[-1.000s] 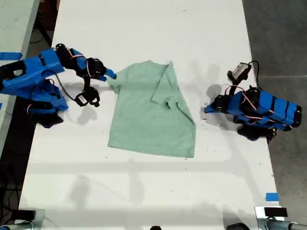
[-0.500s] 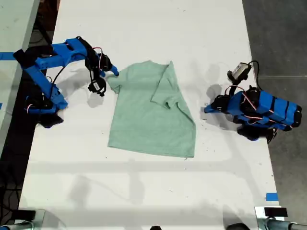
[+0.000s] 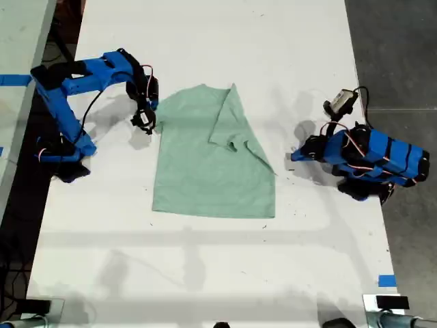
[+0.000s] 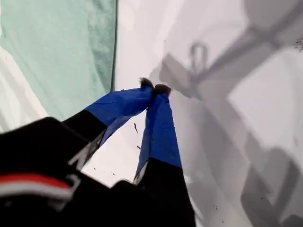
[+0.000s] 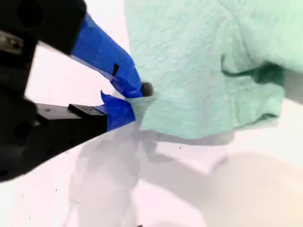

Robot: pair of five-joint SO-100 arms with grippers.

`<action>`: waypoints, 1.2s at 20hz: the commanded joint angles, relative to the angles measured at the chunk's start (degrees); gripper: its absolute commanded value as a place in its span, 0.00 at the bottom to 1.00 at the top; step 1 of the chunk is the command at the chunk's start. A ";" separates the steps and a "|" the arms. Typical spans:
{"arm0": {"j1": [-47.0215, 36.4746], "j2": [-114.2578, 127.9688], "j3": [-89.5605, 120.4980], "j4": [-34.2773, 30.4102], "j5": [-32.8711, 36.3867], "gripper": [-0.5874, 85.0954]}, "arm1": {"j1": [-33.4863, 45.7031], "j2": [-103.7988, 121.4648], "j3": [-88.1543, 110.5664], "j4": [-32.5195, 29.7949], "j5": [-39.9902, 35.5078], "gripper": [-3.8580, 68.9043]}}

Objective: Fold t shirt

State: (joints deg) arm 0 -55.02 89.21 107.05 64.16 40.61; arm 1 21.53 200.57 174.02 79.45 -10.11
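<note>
The pale mint-green t shirt (image 3: 212, 157) lies flat in the middle of the white table (image 3: 205, 273), with one sleeve folded in over its body on the exterior view's right. My second gripper (image 3: 151, 111) (image 5: 137, 94) is shut on the shirt's (image 5: 203, 61) sleeve edge at the exterior view's upper left, and the cloth there is slightly lifted. My first gripper (image 3: 295, 156) (image 4: 154, 87) is shut on nothing, its arm folded low on the table at the exterior view's right, a short gap away from the shirt's (image 4: 57, 47) edge.
Blue tape marks (image 3: 386, 280) sit near the table's edge at the exterior view's lower right and on a neighbouring surface (image 3: 13, 79) at its left. Dark floor (image 3: 396, 41) runs along the exterior view's right side.
The second arm has raised its elbow and pulled the held sleeve edge back toward the exterior view's left. The whole shirt has slid slightly that way. The first arm has not moved.
</note>
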 commanded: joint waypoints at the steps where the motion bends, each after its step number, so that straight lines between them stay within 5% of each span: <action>1: 2.99 5.71 -9.76 8.35 -4.66 0.01 | 0.00 0.53 2.02 0.00 0.26 0.07; 6: 18.28 -1.41 -34.37 16.70 -14.41 0.01 | 0.00 0.53 2.02 0.00 0.26 0.07; 11: 31.55 -14.94 -47.99 10.55 -26.72 0.01 | -0.18 0.53 2.02 0.09 0.35 0.07; 12: 33.22 -16.35 -47.90 8.00 -29.53 0.08 | -0.26 0.53 2.02 0.09 0.35 0.07; 13: 34.45 -17.58 -47.99 5.45 -30.50 0.26 | -0.26 0.53 2.02 0.09 0.35 0.07; 15: 34.72 -17.93 -47.99 3.69 -29.88 0.32 | -0.35 0.53 2.02 0.09 0.35 0.07; 18: 31.55 -10.28 -47.11 9.40 -28.13 0.24 | -0.44 0.53 2.02 0.09 0.26 0.07; 19: 30.50 -5.27 -45.88 10.90 -26.37 0.04 | -0.44 0.53 2.02 0.09 0.26 0.07; 20: 29.53 0.70 -44.65 12.48 -24.87 0.01 | -0.44 0.53 1.93 0.09 0.26 0.07; 24: 26.63 26.19 -37.62 16.00 -18.72 0.01 | -0.44 0.53 1.93 0.09 0.26 0.07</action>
State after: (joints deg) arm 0 -26.46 101.07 67.76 78.66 19.51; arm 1 21.53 200.57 174.02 79.45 -10.11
